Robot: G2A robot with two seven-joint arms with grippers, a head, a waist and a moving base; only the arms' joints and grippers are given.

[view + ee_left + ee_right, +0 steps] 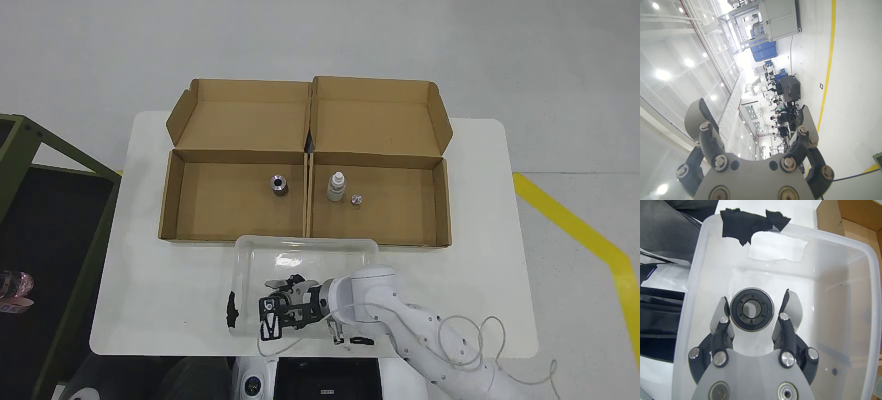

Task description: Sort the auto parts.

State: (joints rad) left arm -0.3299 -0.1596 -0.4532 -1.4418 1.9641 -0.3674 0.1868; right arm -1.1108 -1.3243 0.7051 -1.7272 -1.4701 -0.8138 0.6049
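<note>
So the right gripper [755,299] is sitting down inside the clear plastic bin [829,238] with its jaws spread open, straddling a round bearing [752,309] that's lying flat on the bin floor. One finger [725,308] is looking like it's right up against the bearing's outer ring, maybe touching. The other finger [789,303] is standing a bit apart from it. Nothing is being gripped.

From the top view, the bin [250,262] is sitting at the near edge of the white table [480,300], and the right arm is reaching in from the robot's right side, with its gripper [278,308] toward the bin's left end. There's some black tape [745,226] and a torn white patch [776,247] sticking on the bin's end wall, plus a tiny dark bit [834,371] lying on the floor of the bin. I can't tell what it is.

Behind the bin, two open cardboard boxes are sitting side by side. The left box [190,215] is holding one metal cylindrical part [276,184]. The right box [420,225] is holding a small white bottle-shaped part [338,185] with a small metal piece [357,199] just beside it.

The left gripper [752,109] is pointing off into the hall, jaws wide apart and holding nothing.
</note>
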